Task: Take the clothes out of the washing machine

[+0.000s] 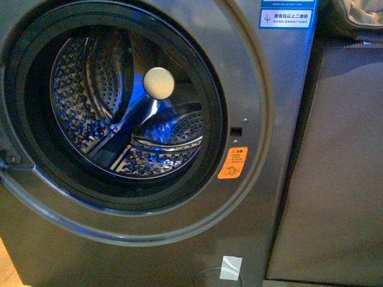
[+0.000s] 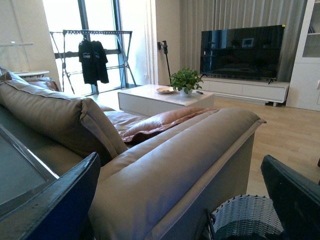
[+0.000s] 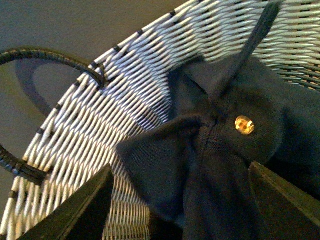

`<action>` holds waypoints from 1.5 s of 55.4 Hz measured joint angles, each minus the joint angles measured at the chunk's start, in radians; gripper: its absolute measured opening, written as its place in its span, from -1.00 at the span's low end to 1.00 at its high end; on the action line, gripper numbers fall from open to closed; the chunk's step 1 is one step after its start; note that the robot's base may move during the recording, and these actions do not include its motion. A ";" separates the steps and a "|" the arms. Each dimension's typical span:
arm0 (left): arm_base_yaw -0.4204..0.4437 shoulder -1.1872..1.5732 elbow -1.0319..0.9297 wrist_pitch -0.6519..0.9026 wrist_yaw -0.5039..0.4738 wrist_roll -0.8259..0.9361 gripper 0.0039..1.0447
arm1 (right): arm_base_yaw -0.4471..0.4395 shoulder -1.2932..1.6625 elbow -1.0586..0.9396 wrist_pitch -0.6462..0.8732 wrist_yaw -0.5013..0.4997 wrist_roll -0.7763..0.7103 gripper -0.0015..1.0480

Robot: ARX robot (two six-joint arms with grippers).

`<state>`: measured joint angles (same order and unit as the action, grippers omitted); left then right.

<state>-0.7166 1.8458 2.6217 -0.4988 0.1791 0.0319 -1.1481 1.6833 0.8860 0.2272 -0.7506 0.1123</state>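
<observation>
1. The washing machine (image 1: pixel 251 227) fills the left and centre of the front view, its steel drum (image 1: pixel 90 89) showing through the round opening.
2. Left tool (image 2: pixel 181 157): fingers wide apart, a sofa (image 2: pixel 60 115) beyond.
3. Right tool (image 3: pixel 181 167): fingers apart above a dark garment (image 3: pixel 215 200) in a white wicker basket (image 3: pixel 100 110).

Casing of washing machine (image 1: pixel 149 257): brushed grey metal, satin finish; drum (image 1: pixel 78 89): perforated steel, glossy; basket (image 3: pixel 100 130): woven white wicker; garment (image 3: pixel 210 170): dark matt cloth; sofa (image 2: pixel 165 165): smooth leather.
</observation>
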 joint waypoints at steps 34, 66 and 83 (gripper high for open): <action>0.000 0.000 0.000 0.000 0.000 0.000 0.88 | 0.255 -0.544 0.006 0.233 0.004 0.292 0.86; 0.000 0.000 0.000 0.000 0.000 0.000 0.88 | 1.143 -1.388 -0.838 0.019 0.750 -0.083 0.07; 0.000 0.000 0.002 0.000 0.003 0.000 0.88 | 1.145 -1.678 -0.881 -0.225 0.749 -0.109 -0.95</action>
<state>-0.7166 1.8454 2.6240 -0.4984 0.1818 0.0319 -0.0032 0.0051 0.0051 0.0017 -0.0017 0.0029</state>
